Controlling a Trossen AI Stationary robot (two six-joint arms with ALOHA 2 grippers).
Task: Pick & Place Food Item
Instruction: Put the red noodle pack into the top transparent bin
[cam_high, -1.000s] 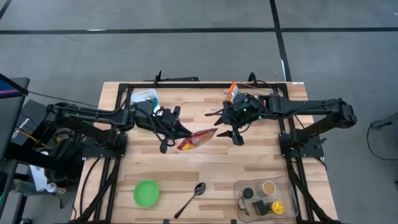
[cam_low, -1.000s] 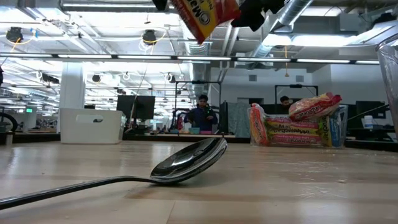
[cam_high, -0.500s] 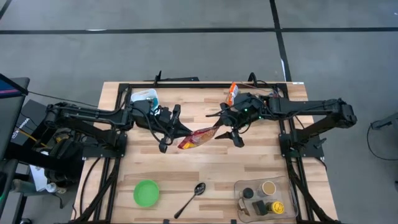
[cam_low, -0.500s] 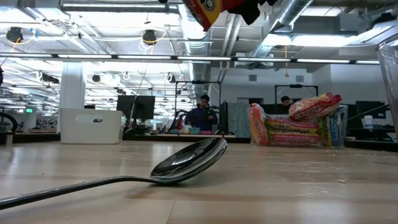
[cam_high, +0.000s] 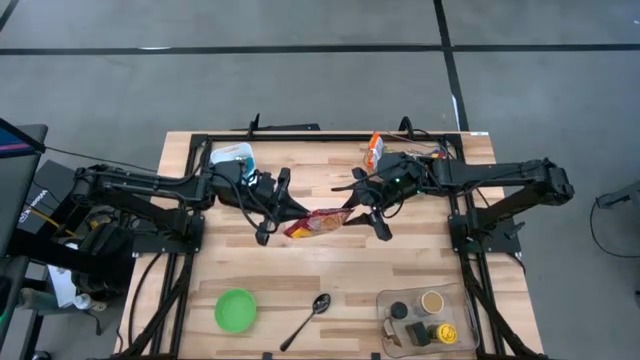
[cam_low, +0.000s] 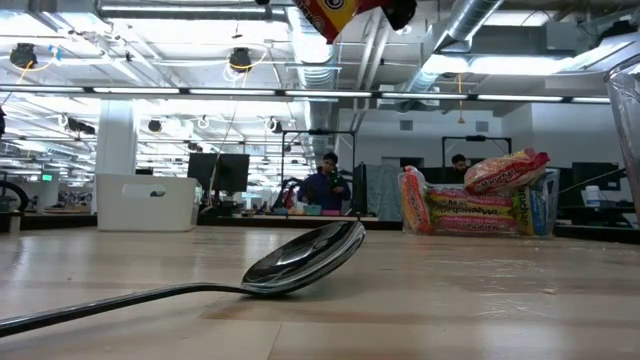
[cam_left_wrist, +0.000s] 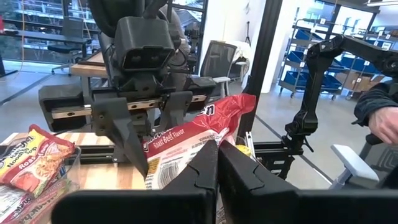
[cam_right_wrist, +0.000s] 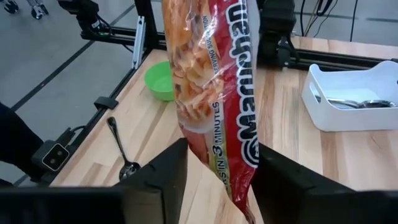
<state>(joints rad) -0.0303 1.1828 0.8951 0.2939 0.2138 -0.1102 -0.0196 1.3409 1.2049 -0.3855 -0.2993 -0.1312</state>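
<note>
Holding the noodle packet (cam_high: 316, 222) pinched tight, the left gripper (cam_high: 285, 212) is risking a drop if it lets go before the half-closed right gripper (cam_high: 366, 208) is clamping firmly.

Low view: noodle packet (cam_low: 335, 14) cut off by top edge, claws out of frame there. Left wrist view: packet's lower end hidden behind own fingers (cam_left_wrist: 199, 180). Jars in clear tray (cam_high: 425, 318) too small to identify.
</note>
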